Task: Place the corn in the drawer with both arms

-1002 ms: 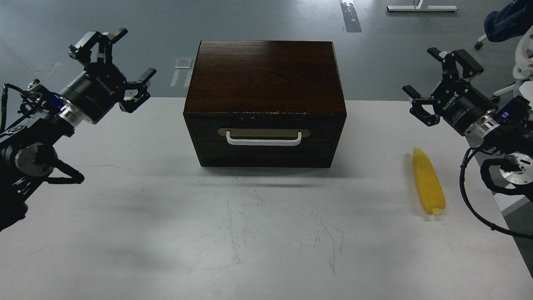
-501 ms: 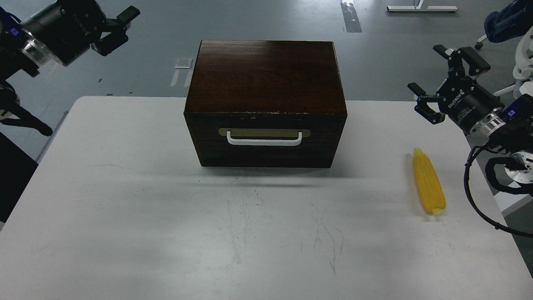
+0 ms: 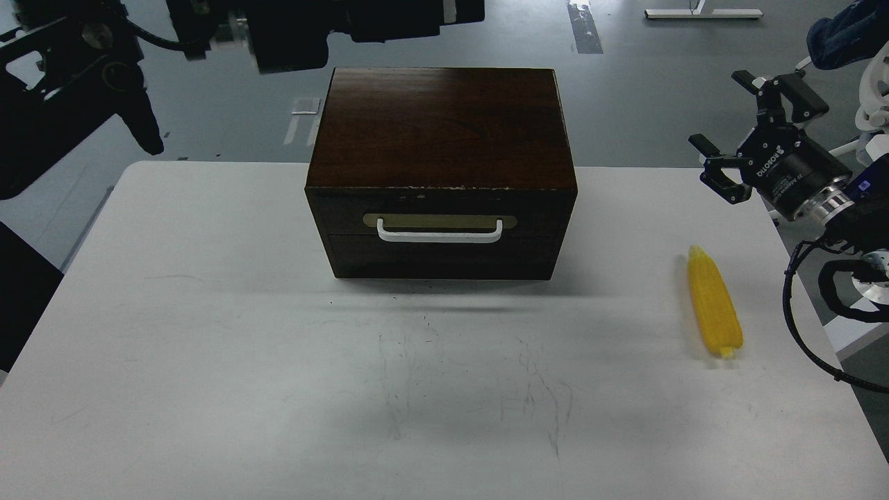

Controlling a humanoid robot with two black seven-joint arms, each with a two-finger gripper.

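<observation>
Bright yellow tapered plastic corn cob (image 3: 715, 310) lies on the white table (image 3: 208, 347), right of the dark brown wooden drawer (image 3: 441, 232), which is closed. Right gripper (image 3: 753, 125) fingers spread, empty. Left arm (image 3: 292, 28) blurred above the box; fingers unreadable. Risk: it clips the box top descending.

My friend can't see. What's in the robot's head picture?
A brown box with a shut drawer sits on a white table, and a yellow corn lies to its right. The right gripper hovers open above the corn.
</observation>
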